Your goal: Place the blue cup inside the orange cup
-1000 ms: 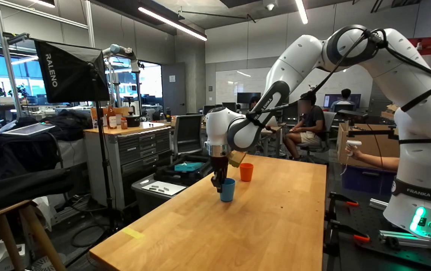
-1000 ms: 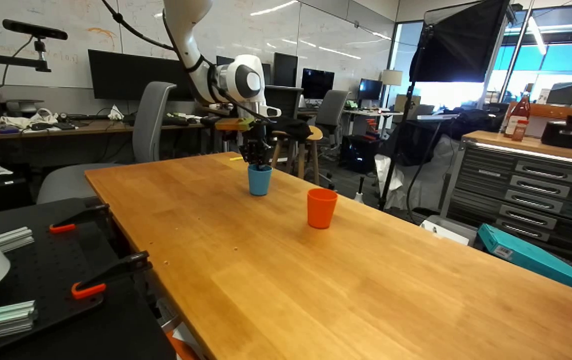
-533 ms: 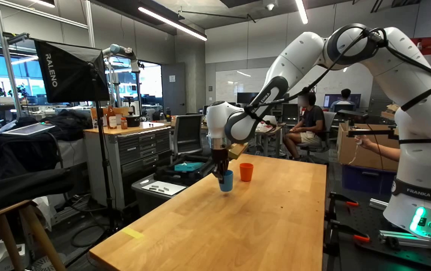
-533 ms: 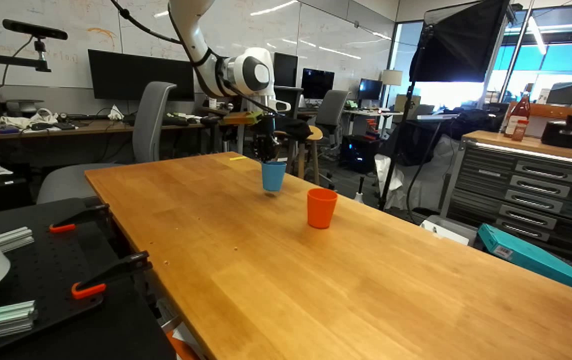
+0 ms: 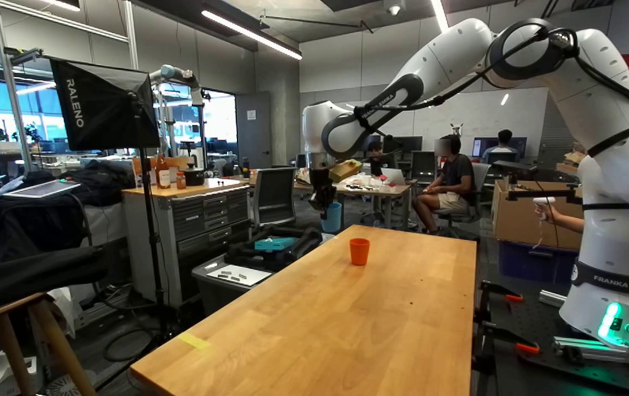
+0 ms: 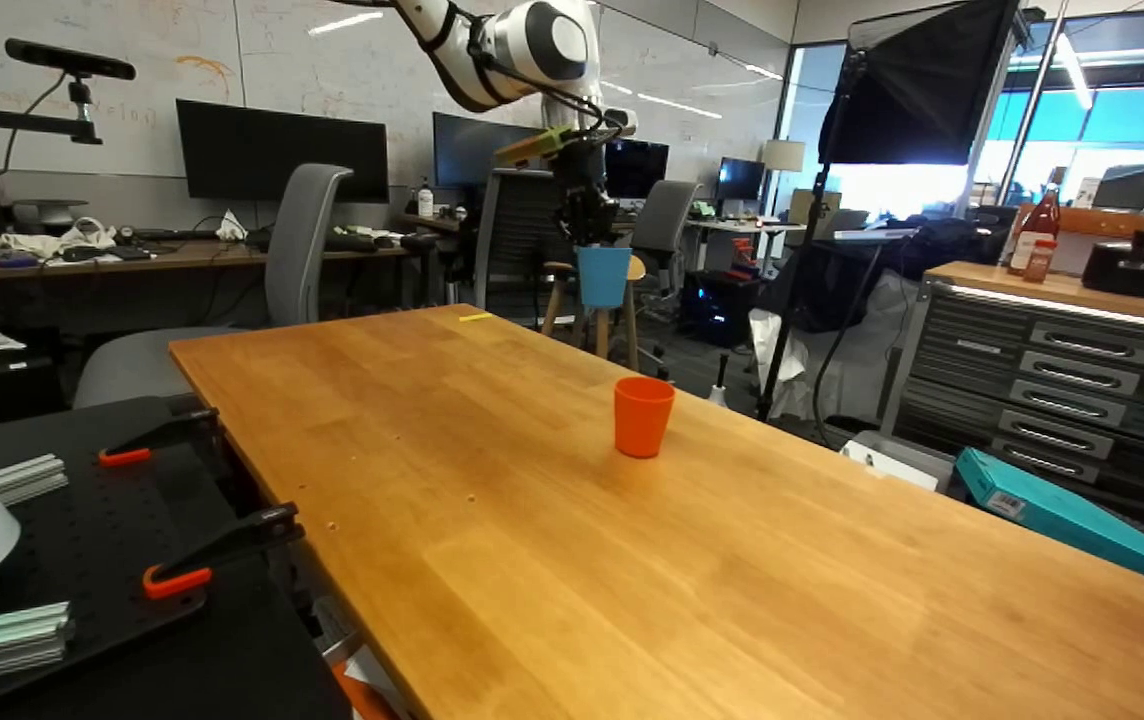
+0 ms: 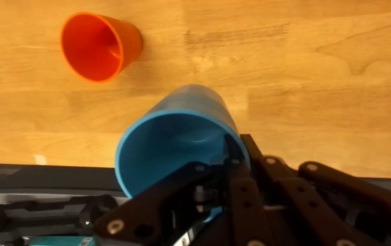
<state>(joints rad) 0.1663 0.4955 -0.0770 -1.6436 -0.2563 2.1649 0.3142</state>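
My gripper point(image 7: 239, 142) is shut on the wall of the blue cup point(image 7: 195, 99), with one finger inside the cup and one outside. The blue cup hangs in the air, roughly upright, well above table height; it shows in both exterior views point(image 5: 332, 219) point(image 6: 603, 277). The orange cup point(image 7: 93, 48) stands upright on the table, its mouth open and its inside bare. It shows in both exterior views point(image 5: 359, 252) point(image 6: 643, 418). In the wrist view the orange cup is up and left of the blue cup, apart from it.
The wooden table point(image 5: 391, 319) has its long edge near the orange cup. Beyond that edge stand a grey bin with a white lid point(image 5: 238, 273) and a black case with a teal box point(image 5: 275, 243). Yellow tape point(image 5: 194, 340) lies at a table corner.
The blue cup stood on the table with the gripper at its rim. The gripper has lifted it high and carried it towards the orange cup's side. The orange cup has not moved.
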